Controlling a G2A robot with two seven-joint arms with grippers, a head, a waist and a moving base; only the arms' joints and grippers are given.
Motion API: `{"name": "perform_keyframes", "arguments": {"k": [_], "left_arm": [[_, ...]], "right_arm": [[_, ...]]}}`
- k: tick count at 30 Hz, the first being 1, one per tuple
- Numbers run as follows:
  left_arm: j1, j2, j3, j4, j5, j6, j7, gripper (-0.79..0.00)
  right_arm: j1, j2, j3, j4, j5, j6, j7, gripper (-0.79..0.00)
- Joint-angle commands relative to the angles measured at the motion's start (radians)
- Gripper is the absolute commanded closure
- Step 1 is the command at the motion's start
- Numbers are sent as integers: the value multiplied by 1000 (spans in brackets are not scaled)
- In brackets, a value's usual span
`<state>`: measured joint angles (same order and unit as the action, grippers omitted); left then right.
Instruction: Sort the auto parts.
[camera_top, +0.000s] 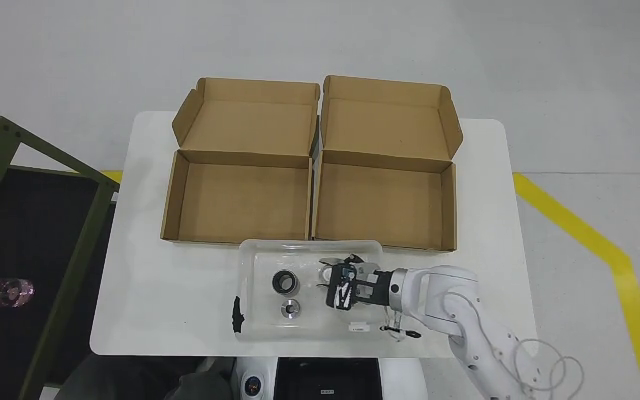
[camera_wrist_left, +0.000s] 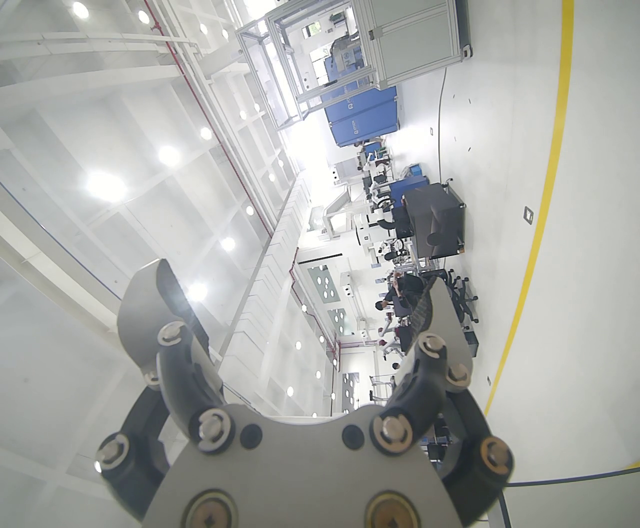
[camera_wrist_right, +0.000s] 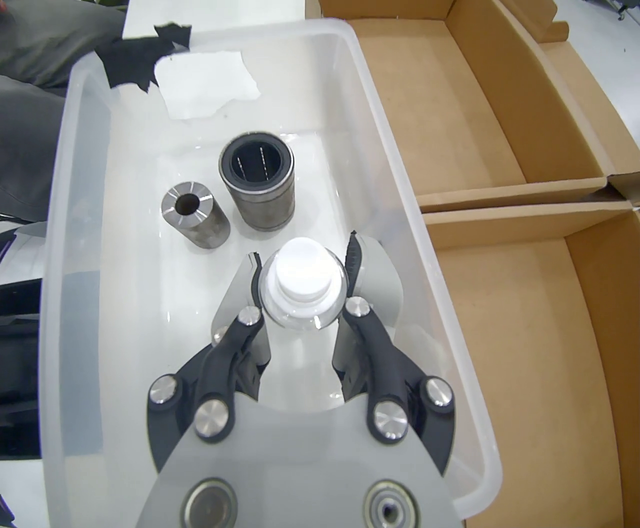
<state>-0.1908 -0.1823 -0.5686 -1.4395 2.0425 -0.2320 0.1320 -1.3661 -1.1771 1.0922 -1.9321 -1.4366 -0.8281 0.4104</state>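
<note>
right gripper (camera_wrist_right: 303, 258) clamped on white-capped clear part (camera_wrist_right: 305, 280), raised over clear bin (camera_wrist_right: 390, 165) | beyond it small steel sleeve (camera_wrist_right: 192, 215) beside larger bearing cylinder (camera_wrist_right: 260, 180), both upright | past bin, open cardboard box (camera_top: 240, 200), second cardboard box (camera_top: 385, 205) | left gripper (camera_wrist_left: 295, 290) spread wide, holding nothing, raised off the table

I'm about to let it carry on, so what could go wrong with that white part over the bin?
The right pincer grips the white part on its rounded clear body, so it may slip when carried.
The large metal sleeve and small metal sleeve stand upright just ahead; a low forward swing could topple them.
A low carry toward the cardboard boxes could catch the bin wall.
</note>
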Motion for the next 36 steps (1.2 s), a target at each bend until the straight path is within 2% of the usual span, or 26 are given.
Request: {"name": "perform_keyframes", "arguments": {"k": [1,9,16,21,28,36], "left_arm": [[0,0,0,0,0,0,0,-785],[0,0,0,0,0,0,0,-785],[0,0,0,0,0,0,0,-785],[0,0,0,0,0,0,0,-785],[0,0,0,0,0,0,0,-785],[0,0,0,0,0,0,0,-785]], "right_arm": [[3,1,0,-12,20,-1,-16,0],[29,1,-2,-82,107,-8,-120,0],[54,1,-4,-121,111,11,-203,0],[47,-4,-21,-119,95,85,-289,0],[40,-10,-17,-127,10,220,-507,0],[57,-9,23,-113,1,260,-598,0]]}}
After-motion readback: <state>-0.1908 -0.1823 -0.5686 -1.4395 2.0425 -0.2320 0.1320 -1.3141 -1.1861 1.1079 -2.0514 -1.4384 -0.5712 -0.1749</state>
